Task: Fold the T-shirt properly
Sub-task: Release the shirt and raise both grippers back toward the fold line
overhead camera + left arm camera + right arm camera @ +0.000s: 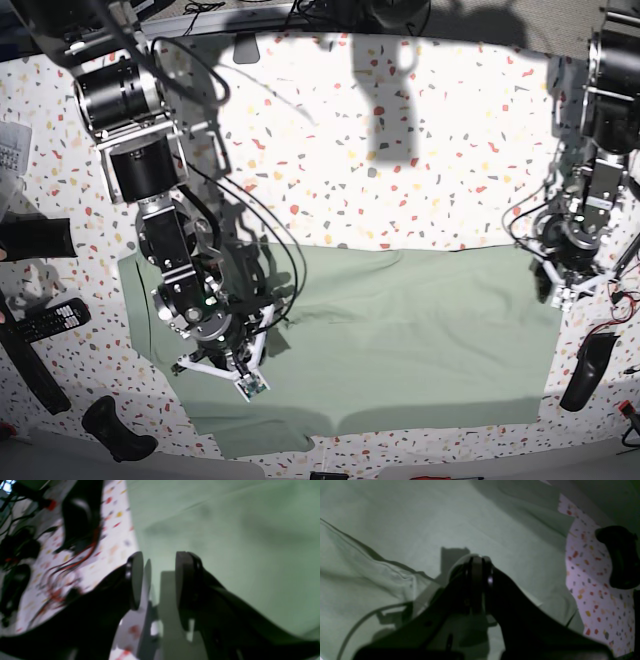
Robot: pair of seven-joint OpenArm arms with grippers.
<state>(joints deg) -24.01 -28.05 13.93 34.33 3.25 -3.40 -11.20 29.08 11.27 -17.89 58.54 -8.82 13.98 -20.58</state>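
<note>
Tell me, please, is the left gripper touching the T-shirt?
Cannot tell: in the left wrist view the left gripper is open at the T-shirt edge, with nothing between its fingers.

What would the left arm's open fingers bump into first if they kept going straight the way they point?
Most likely the T-shirt. The left gripper points at the green cloth near its edge, beside the speckled table. Nothing shows in between, though depth is hard to judge.

The right hand (478, 562), at lower left of the base view, has its jaws pressed together. The left hand (159, 580), at mid right, has its jaws parted.
</note>
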